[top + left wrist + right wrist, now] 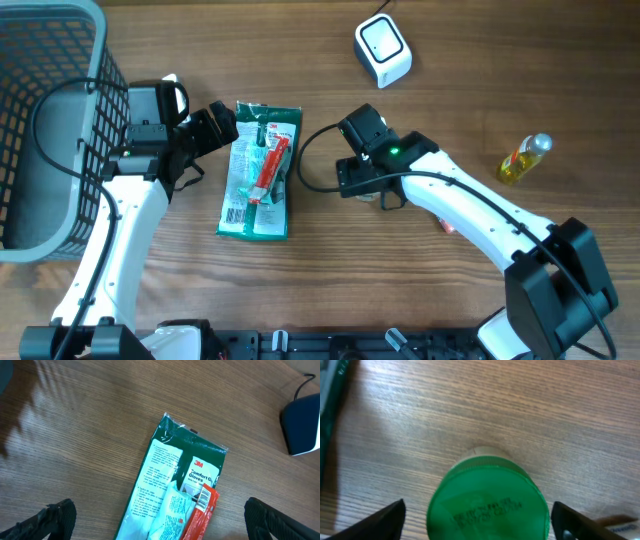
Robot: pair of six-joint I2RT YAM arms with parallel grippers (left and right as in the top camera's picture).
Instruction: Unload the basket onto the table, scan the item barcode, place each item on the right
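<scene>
Overhead, a grey mesh basket (100,70) fills the far-left corner of the desk (480,90). Just to its right the left gripper (222,125) hangs with its fingers spread wide and nothing between them. It is at the far-left corner of the glove packet (258,175). The packet lies flat left of centre, long axis running from the far edge toward the near edge with a slight tilt. Its white barcode label (235,212) faces up at the near-left corner. Right of the packet, the right gripper (480,522) is poised over a green-lidded container (487,490) that stands upright on the wood. The right wrist view shows the fingers well apart on either side of the lid, touching neither side, so nothing is held. The white scanner (383,50) sits near the far edge, right of the packet and beyond the right gripper, so the right arm is the nearer one to it. Whichever item is meant next, it has to travel toward the far edge to reach the scanner. For the packet, that means rightward as well, with the label end turned toward it. A yellow bottle (525,158) stands near the right edge.
</scene>
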